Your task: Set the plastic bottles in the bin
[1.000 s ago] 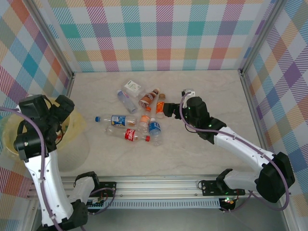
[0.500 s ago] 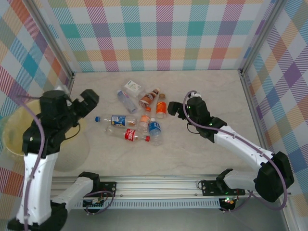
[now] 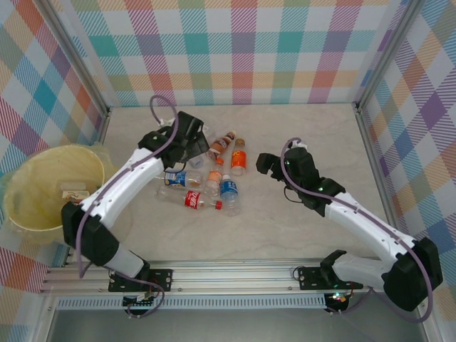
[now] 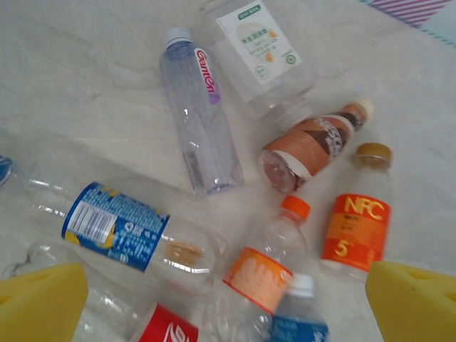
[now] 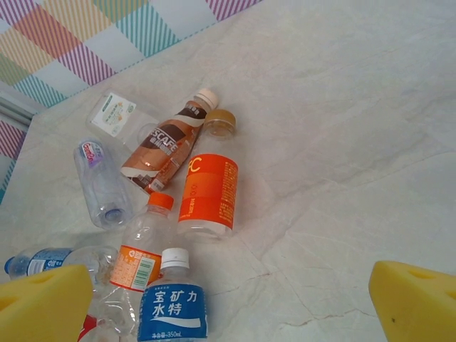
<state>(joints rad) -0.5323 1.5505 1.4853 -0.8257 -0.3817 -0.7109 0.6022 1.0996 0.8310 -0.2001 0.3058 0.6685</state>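
Nearest the bases: the bin (image 3: 35,203) stands at the left edge of the table (image 3: 299,242), well apart from both grippers. We cannot make out the pale item lying inside it.
Left gripper (image 4: 226,299): we see its yellow pads spread wide, gripping nothing, above the heap of plastic bottles (image 3: 210,178).
Between its pads: an orange-label clear bottle (image 4: 260,274). The blue-label bottle (image 4: 117,226) lies just beyond the left pad.
Right gripper (image 5: 228,303): pads wide apart and empty. A white-capped bottle (image 5: 173,303) lies between them, nearer the left pad.
Farther on: the orange NFC bottle (image 5: 209,189), the brown-label bottle (image 5: 162,153), a clear capped bottle (image 4: 199,121), then a square white-label bottle (image 4: 260,50).
Cut off: the red-label bottle (image 4: 164,329) runs off the left wrist view's lower edge.
Hidden: from above, the left arm covers the farthest bottles.
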